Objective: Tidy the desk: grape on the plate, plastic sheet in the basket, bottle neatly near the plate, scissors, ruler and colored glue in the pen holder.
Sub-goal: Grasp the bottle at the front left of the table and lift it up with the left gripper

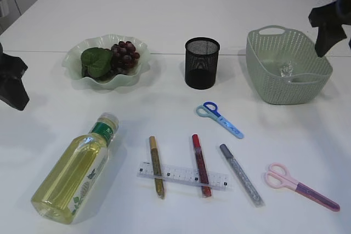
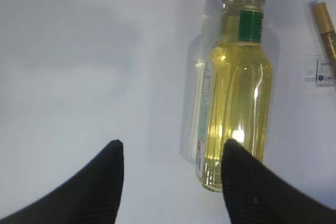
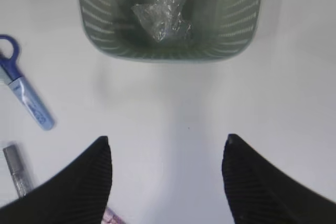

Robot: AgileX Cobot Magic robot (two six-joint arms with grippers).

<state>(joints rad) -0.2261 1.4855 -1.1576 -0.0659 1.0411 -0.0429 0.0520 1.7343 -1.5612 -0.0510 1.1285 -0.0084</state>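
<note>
Grapes (image 1: 125, 54) lie on the green plate (image 1: 74, 65). The crumpled plastic sheet (image 1: 286, 70) (image 3: 163, 14) sits in the basket (image 1: 263, 75) (image 3: 168, 53). The bottle (image 1: 74, 171) (image 2: 236, 103) lies on its side at the front left. Blue scissors (image 1: 219, 119) (image 3: 23, 95), pink scissors (image 1: 299, 186), a clear ruler (image 1: 184, 176) and gold (image 1: 157, 166), red (image 1: 201, 165) and silver glue (image 1: 241, 175) lie on the table in front of the black pen holder (image 1: 202, 62). My left gripper (image 1: 16, 89) (image 2: 170, 148) hovers open by the bottle's base. My right gripper (image 1: 324, 39) (image 3: 168, 142) hangs open by the basket, empty.
The gold and red glue sticks lie across the ruler. The basket stands at the back right, the plate at the back left, the pen holder between them. The table's back edge runs behind them.
</note>
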